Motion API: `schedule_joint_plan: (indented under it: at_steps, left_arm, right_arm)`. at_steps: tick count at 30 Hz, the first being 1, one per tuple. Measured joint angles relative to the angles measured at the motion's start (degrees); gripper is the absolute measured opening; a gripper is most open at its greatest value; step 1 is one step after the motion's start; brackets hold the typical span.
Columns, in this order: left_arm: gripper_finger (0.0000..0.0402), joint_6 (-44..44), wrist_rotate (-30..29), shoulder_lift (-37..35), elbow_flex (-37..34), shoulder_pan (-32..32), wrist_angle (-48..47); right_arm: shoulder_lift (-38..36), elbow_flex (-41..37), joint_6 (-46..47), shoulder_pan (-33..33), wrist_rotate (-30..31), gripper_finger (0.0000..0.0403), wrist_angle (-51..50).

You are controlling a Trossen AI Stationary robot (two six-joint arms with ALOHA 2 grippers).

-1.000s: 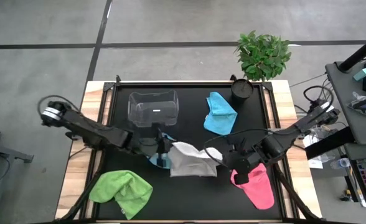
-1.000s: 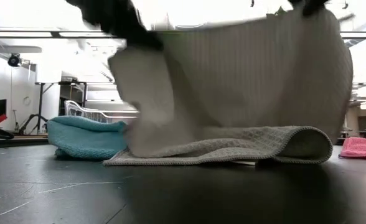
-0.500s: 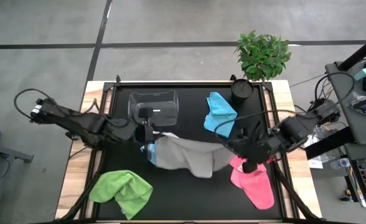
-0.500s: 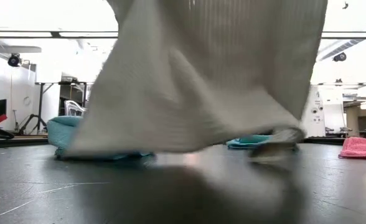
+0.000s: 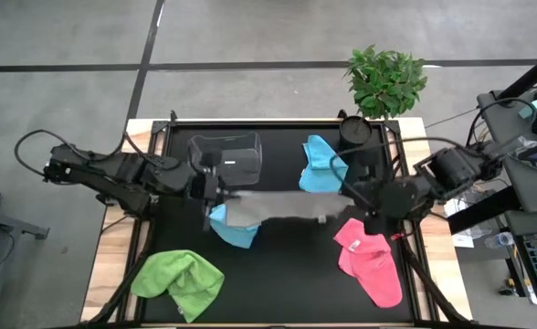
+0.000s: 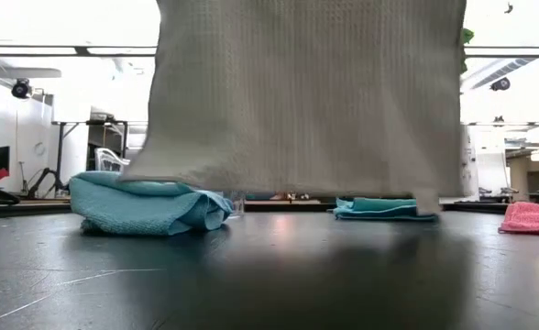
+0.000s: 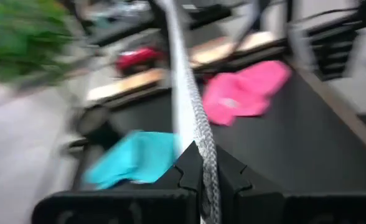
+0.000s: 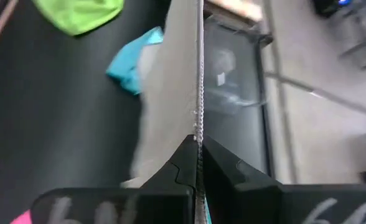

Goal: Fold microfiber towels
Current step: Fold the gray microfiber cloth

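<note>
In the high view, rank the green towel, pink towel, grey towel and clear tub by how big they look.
1. Grey towel, stretched taut between both grippers, though raised nearer the camera.
2. Green towel.
3. Pink towel and clear tub: too alike to rank.

Grey-white towel point(image 6: 311, 96): soft cloth, fine waffle weave, matt. Blue towel point(image 6: 141, 203): fuzzy cloth. Pink towel point(image 5: 371, 267): nubby cloth. Table top point(image 6: 269, 275): smooth, black, faint sheen. Tub point(image 5: 226, 157) at 11 o'clock: clear glossy plastic. Table edge point(image 5: 109, 247): pale wood.
</note>
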Motion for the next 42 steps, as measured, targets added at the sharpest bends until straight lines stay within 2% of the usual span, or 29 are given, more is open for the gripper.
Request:
schedule_joint_plan:
  at_steps: [3, 11, 16, 22, 24, 27, 29, 33, 35, 37, 42]
  left_arm:
    - [0.0000, -5.10, 3.57, 1.85, -1.70, -1.55, 0.51]
    - [0.0000, -14.33, 4.77, 10.89, -4.70, -9.67, 7.97]
    - [0.0000, -21.40, 6.76, 17.87, -4.54, -14.34, 17.44]
    - [0.0000, -31.82, 7.76, 25.83, -4.53, -17.54, 20.25]
    - [0.0000, -35.25, 9.71, 28.59, -4.55, -17.61, 23.30]
    - [0.0000, -38.40, 14.31, 32.68, -4.55, -17.57, 29.31]
    - [0.0000, -39.31, 15.10, 35.06, -4.55, -17.59, 30.82]
    - [0.0000, -43.09, 15.16, 38.15, -4.55, -17.52, 28.35]
    - [0.0000, -44.49, 15.06, 38.48, -4.63, -17.42, 24.75]
    - [0.0000, -45.83, 13.42, 38.42, -4.64, -17.35, 21.91]
    - [0.0000, -47.99, 5.93, 37.64, -4.84, -16.95, 15.85]
  right_arm:
    - [0.00, -3.03, 4.06, 2.30, -2.15, 0.0008, -0.42]
    - [-0.04, -12.56, 20.10, 11.31, -10.17, 0.0008, 3.92]
    - [-0.04, -21.72, 27.71, 16.84, -15.36, 0.0008, 16.44]
    - [-0.04, -33.43, 34.30, 20.82, -18.69, 0.0008, 34.56]
    - [-0.04, -36.52, 35.87, 21.39, -20.17, 0.0008, 39.13]
    - [-0.04, -40.59, 37.95, 21.62, -20.20, 0.0008, 42.78]
    - [-0.04, -43.34, 38.83, 21.61, -20.12, 0.0008, 43.84]
    - [0.28, -48.76, 40.55, 20.00, -18.43, 0.0008, 44.64]
    - [0.28, -50.91, 40.67, 18.89, -15.19, 0.0008, 44.54]
    - [0.28, -52.21, 40.17, 17.54, -12.35, 0.0008, 44.39]
    - [1.03, -53.63, 36.20, 12.95, -12.15, 0.0008, 43.84]
